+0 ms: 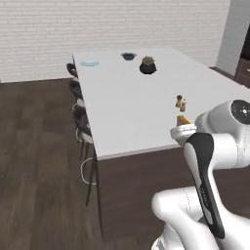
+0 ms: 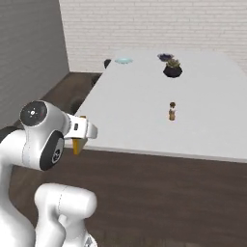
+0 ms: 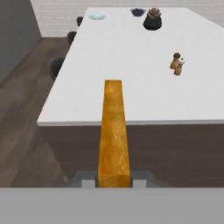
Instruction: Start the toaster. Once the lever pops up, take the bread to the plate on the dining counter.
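A: What's behind everything, up at twelve o'clock?

B: A white brick wall (image 1: 112, 29), running the full width. The floor (image 1: 39, 161) is dark wood planks.

A: Any furniture?

B: Dark stools (image 1: 80, 114) in a row, tucked close together, around nine o'clock in the left base view. A grey wall (image 2: 29, 53) stands at about ten o'clock in the right base view (flat and plain). Light is even, shadows soft.

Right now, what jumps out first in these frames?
The bread, an orange-brown slice seen edge-on, sits clamped in the gripper at the near edge of the dining counter. The white top stretches away, with a pair of small brown shakers at mid-right. At the far end stand the plate on the left and a dark potted plant with a bowl beside it.
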Controlling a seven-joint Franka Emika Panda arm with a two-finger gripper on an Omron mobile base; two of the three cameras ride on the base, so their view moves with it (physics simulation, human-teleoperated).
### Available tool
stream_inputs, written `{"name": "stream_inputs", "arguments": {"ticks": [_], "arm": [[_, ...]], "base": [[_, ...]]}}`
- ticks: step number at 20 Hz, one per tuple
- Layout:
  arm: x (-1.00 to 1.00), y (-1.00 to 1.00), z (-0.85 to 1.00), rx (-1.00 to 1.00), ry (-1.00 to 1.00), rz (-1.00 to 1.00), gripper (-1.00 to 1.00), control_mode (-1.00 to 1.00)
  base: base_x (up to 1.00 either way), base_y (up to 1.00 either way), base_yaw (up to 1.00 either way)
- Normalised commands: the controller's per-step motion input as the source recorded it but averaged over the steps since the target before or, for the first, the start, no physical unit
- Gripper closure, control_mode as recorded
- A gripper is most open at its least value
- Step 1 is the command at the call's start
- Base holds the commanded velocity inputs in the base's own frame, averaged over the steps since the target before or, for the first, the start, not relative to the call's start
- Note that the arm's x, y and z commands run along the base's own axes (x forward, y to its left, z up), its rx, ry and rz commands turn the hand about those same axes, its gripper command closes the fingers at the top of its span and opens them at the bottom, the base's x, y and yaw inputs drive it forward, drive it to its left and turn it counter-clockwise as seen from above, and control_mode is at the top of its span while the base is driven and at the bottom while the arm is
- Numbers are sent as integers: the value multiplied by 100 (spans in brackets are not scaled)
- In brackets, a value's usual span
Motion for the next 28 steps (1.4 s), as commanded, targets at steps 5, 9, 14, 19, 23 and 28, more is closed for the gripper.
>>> {"name": "stream_inputs", "arguments": {"ticks": [5,9,14,19,23,28], "arm": [[0,0,0,0,0,0,100,100],[0,0,0,0,0,0,100,100],[0,0,0,0,0,0,100,100],[0,0,0,0,0,0,100,100],[0,0,0,0,0,0,100,100],[0,0,0,0,0,0,100,100]], "base": [[18,100,0],[31,100,0],[23,100,0],[21,100,0],[38,100,-4],[76,100,-14]]}}
